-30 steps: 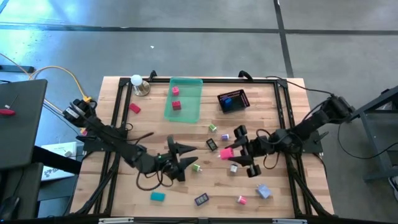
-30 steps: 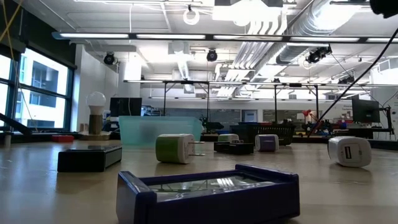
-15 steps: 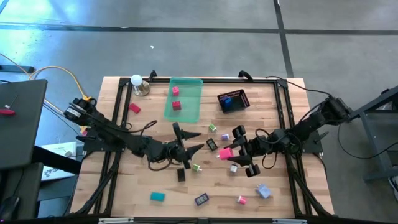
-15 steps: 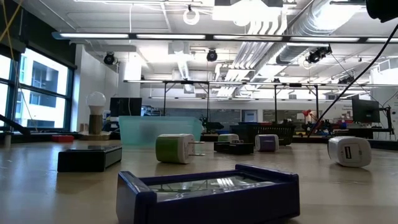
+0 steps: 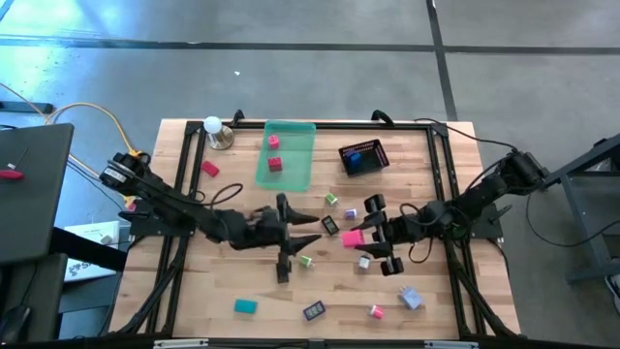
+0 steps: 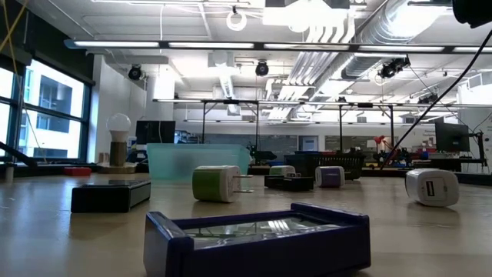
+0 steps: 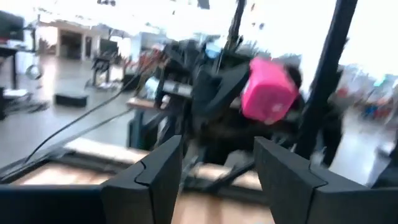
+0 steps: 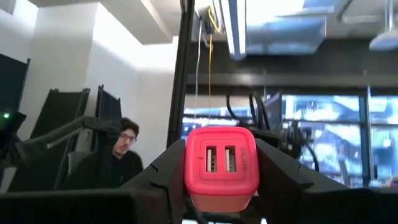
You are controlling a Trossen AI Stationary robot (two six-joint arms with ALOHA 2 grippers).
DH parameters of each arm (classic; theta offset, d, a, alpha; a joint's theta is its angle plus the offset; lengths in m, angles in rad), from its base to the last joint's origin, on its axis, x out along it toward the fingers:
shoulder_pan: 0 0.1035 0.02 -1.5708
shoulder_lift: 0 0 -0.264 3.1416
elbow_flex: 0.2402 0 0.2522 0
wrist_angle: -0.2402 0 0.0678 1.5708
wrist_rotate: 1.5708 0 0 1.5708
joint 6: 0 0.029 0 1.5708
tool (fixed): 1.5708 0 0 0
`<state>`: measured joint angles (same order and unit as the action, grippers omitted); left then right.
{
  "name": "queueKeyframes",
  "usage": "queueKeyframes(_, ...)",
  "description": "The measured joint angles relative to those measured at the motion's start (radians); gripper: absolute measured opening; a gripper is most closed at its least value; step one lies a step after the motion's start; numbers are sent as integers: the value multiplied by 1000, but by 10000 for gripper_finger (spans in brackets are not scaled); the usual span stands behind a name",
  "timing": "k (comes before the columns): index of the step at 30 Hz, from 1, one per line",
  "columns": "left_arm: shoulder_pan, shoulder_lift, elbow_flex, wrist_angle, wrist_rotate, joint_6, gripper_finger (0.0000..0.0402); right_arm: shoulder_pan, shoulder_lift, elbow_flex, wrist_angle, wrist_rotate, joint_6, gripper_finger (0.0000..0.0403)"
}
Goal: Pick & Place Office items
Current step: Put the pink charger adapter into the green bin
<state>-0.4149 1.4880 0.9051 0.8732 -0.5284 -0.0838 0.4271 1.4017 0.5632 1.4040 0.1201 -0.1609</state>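
Note:
My right gripper (image 5: 355, 238) hangs over the table's middle right, shut on a pink block (image 8: 221, 165) with two slots in its face. To its left, my left gripper (image 5: 308, 229) stands open above the table with nothing between its fingers (image 7: 149, 180), facing the pink block (image 7: 267, 92). A black piece (image 5: 282, 269) lies flat on the wood just nearer than the left gripper. Other office items lie scattered: green-and-white (image 5: 308, 260), teal (image 5: 246, 306), dark blue (image 5: 314, 311), lavender (image 5: 411, 298). My right gripper pinches the pink block by its two opposite sides (image 8: 189, 168) between its two fingers. The fingers come from the table's right, slanting upward. The block is lifted clear of the table, its slotted face toward the wrist camera.
A translucent green tray (image 5: 300, 165) at the far middle holds two reddish pieces. A black mesh basket (image 5: 363, 156) with a blue piece stands to its right. A light bulb on a stand (image 5: 212, 126) is at the far left. A black frame (image 5: 184, 184) runs along the table's edges.
My left gripper has gone toward the table's far right, nearer the pink block, and has rolled about its own axis. The black piece now shows on the wood where the gripper stood before. My right gripper has kept the pink block in place.

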Motion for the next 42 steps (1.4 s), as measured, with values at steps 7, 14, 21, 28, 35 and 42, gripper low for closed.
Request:
queueKeyframes(7, 46, 22, 0, 189, 143, -46, 165, -8, 0, 26, 59, -34, -121, 137)
queueKeyframes(14, 119, 91, 1, 353, 337, -29, 156, -34, 0, 97, 23, -74, -153, 137)
queueKeyframes(21, 162, 131, 5, 444, 462, 63, 156, -71, 0, 101, 8, -70, -95, 137)
queueKeyframes(28, 163, 146, 5, 447, 462, 73, 156, -131, 0, 101, -41, -77, -12, 137)
queueKeyframes(35, 156, 146, 5, 447, 453, 144, 168, -146, 0, 101, -65, -79, 8, 137)
queueKeyframes(42, 158, 146, 5, 435, 445, 132, 199, -146, 4, 101, -69, -100, 8, 137)
